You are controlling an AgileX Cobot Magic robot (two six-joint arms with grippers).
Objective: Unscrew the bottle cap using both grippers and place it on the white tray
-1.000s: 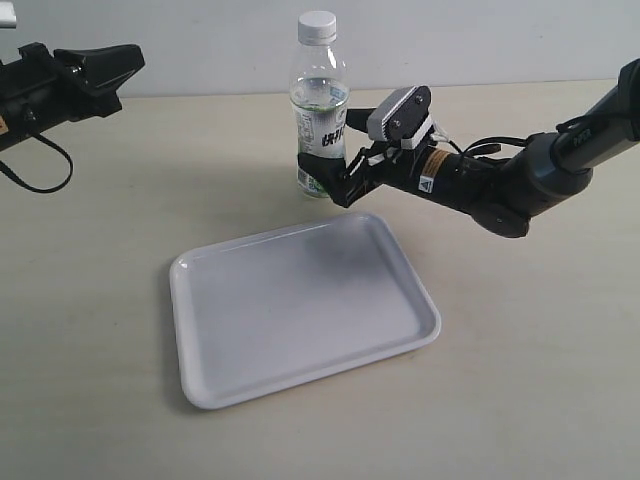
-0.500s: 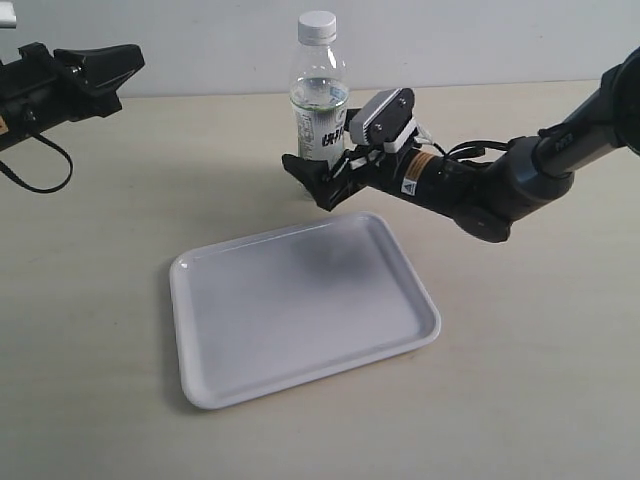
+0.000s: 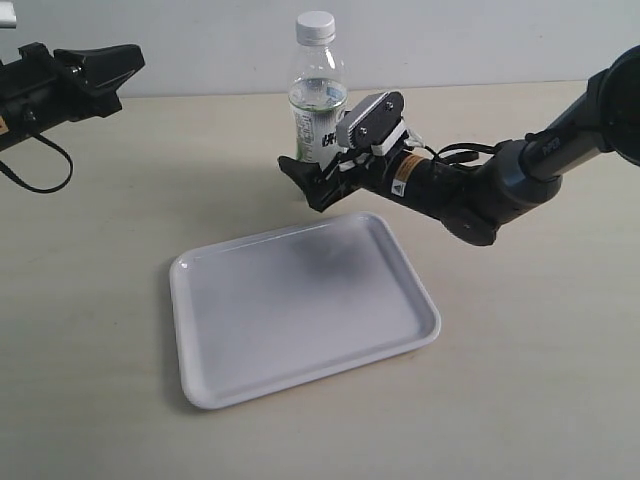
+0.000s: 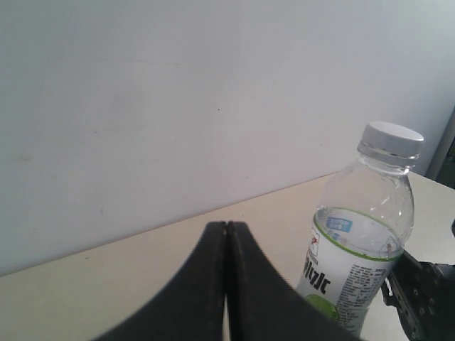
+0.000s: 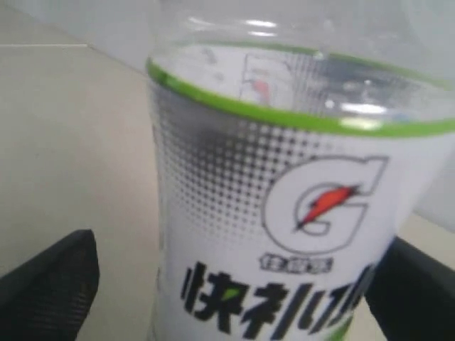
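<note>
The right claw (image 3: 318, 172) stands wide open with a finger on either side of the bottle (image 3: 318, 100), low down at the label, and from the right wrist view neither finger looks to be pressing on it yet; one sits closer to the label than the other. That uneven gap is my first worry: if the jaws close like this, the nearer finger meets the plastic first and could shove or tip a tall, narrow bottle standing free on the table (image 3: 520, 350). A hold this low also leaves the neck free to sway, and a thin clear wall could buckle or spin in the jaws once the top is twisted. The bottle cap (image 3: 316, 26) is on the neck, seemingly screwed down, with nothing touching it. Further out, the left claw (image 3: 125, 60) hangs raised at the far left, pinched completely shut and holding nothing, well apart from the bottle. It needs to open before coming down, or it would knock the cap instead of gripping it. The white tray (image 3: 300, 385) lies flat just in front of the bottle, near the right arm; a small ribbed cap slipping loose could roll past its low rim.
</note>
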